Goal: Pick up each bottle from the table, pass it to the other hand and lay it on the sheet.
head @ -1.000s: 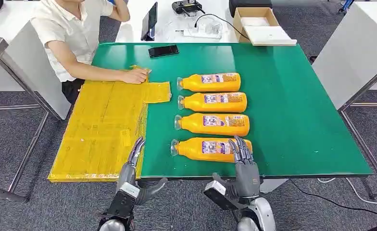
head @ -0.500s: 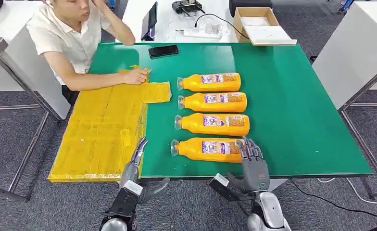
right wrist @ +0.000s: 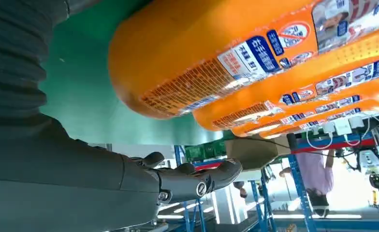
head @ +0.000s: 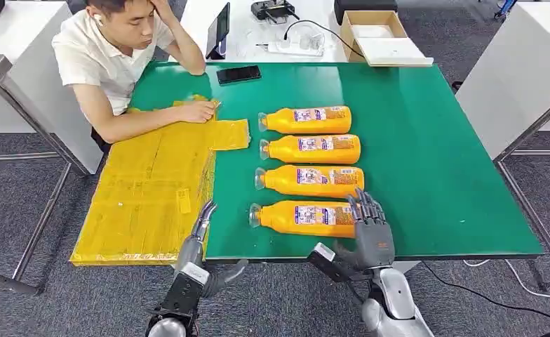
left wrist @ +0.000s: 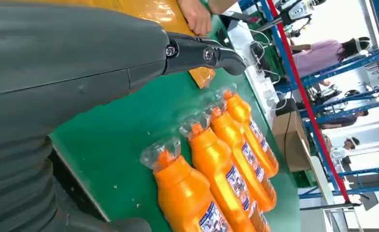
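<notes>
Base of the nearest bottle [head: 307, 218] behind the right hand [head: 371, 232]; label print illegible.

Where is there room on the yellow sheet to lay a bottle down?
Most of the sheet lies bare, from the person's hand at its far end down to the left hand at the table's near edge. The crowded part is the row of four bottles on the green table.

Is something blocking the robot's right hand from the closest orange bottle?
No. The right hand is open at the base end of the nearest orange plastic bottle lying on the green table, with nothing visible between them.
</notes>
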